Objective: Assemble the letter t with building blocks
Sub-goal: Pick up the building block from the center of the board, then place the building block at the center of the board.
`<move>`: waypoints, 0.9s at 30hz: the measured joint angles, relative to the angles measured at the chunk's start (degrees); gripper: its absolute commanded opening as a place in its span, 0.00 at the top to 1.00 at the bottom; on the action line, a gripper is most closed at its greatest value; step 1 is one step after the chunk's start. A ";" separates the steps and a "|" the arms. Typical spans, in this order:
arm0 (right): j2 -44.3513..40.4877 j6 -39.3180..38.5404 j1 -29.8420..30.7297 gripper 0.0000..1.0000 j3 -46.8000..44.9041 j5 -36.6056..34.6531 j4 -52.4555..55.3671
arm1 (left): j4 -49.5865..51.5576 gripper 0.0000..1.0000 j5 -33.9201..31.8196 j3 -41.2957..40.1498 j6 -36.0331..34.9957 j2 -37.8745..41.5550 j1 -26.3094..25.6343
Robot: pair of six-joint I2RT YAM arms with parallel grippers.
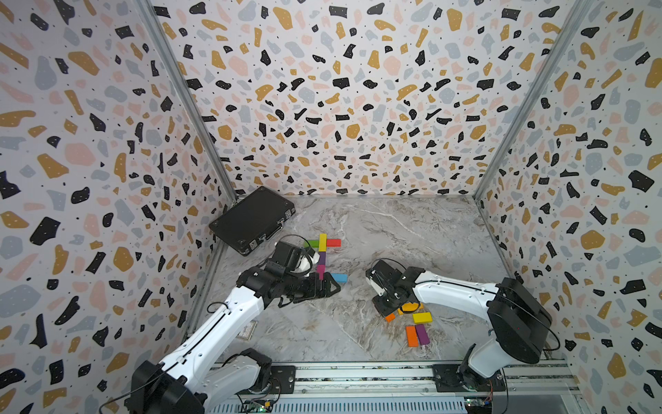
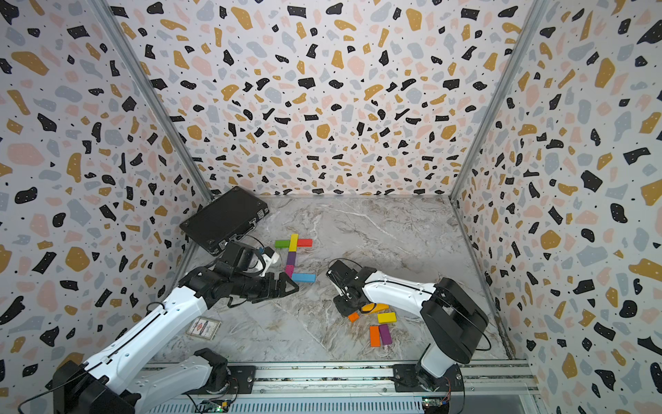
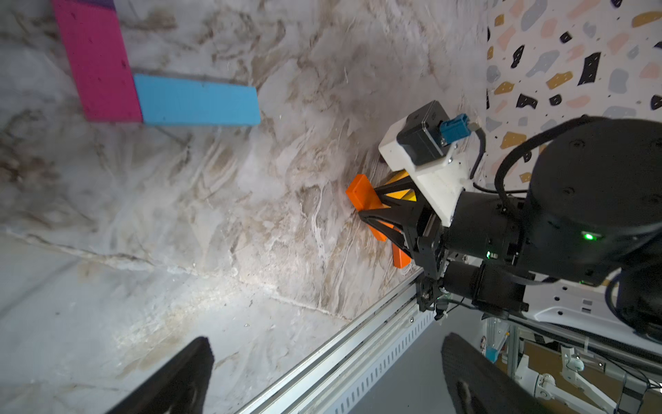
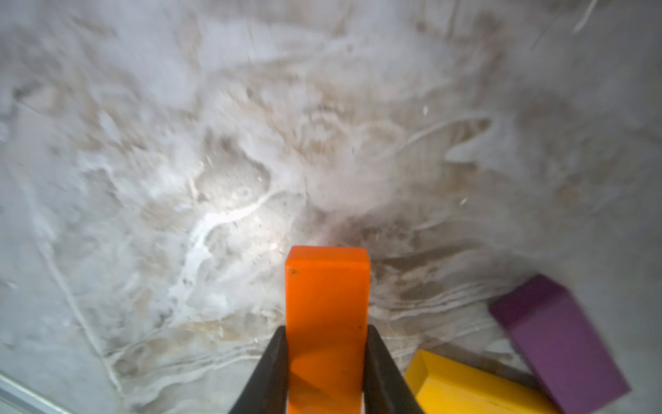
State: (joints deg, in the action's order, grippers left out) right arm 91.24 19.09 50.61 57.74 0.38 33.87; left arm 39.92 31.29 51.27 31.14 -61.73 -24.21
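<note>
Flat, glossy orange block, plain rectangle; right gripper pinches its sides.

Bright, even light; blurry wrist views

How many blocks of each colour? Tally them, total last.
green block: 1
red block: 1
blue block: 1
pink block: 1
yellow block: 3
purple block: 3
orange block: 2
total: 12 blocks in view

Top views high, sharing the whole table, wrist views low and close, right blurred, perhaps nearest
</note>
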 measured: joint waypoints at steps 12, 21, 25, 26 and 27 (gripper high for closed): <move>18.51 0.15 -13.20 0.85 31.61 -0.72 6.38 | -14.60 0.00 7.76 6.43 -4.07 -15.43 6.99; 30.64 0.26 -21.35 0.86 40.79 -1.73 8.59 | -25.14 0.00 7.21 9.75 -10.40 -23.63 7.02; 31.26 0.24 -22.88 0.85 41.09 -3.41 8.07 | -27.02 0.00 6.82 10.40 -12.33 -26.34 7.02; 31.28 0.22 -22.91 0.85 41.07 -3.74 7.50 | -27.34 0.00 6.69 10.36 -12.39 -26.88 7.02; 31.28 0.20 -22.88 0.85 41.07 -3.93 6.93 | -27.87 0.00 6.49 10.32 -12.44 -27.52 7.02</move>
State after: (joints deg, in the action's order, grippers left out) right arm 122.52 19.29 27.73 98.80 -3.55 40.80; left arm 12.05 37.78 61.58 18.70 -89.25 -17.19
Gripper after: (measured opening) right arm 0.328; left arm 0.999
